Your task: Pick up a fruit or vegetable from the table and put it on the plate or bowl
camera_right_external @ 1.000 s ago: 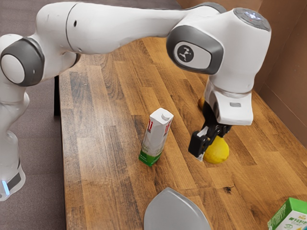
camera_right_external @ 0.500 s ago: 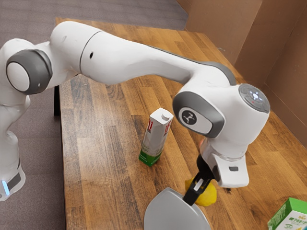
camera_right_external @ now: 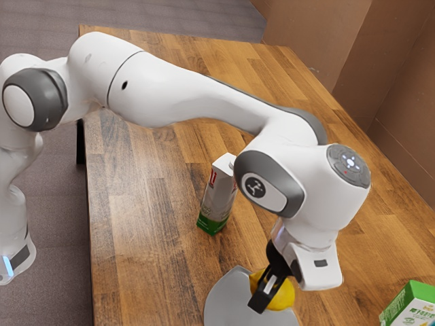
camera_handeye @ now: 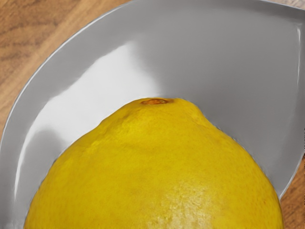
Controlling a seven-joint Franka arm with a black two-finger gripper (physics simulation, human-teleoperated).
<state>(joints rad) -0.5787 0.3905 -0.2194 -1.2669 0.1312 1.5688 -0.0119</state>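
Note:
A yellow lemon (camera_right_external: 280, 294) hangs in my black gripper (camera_right_external: 270, 291), which is shut on it, at the front of the table in the exterior view. It is over the back right part of a grey plate (camera_right_external: 228, 302). In the wrist view the lemon (camera_handeye: 157, 176) looms large right under my hand, with the grey plate (camera_handeye: 200, 57) spread out below and beyond it. Whether the lemon touches the plate cannot be told.
A white and green milk carton (camera_right_external: 219, 197) stands upright on the wooden table (camera_right_external: 149, 204), just behind my hand. A green and white box (camera_right_external: 410, 307) sits at the exterior view's lower right corner. Cardboard walls (camera_right_external: 380, 61) rise along the table's far side.
My gripper has carried the lemon from the table's middle right toward the front and to the exterior view's left, over the grey plate. The arm has folded lower over the table.

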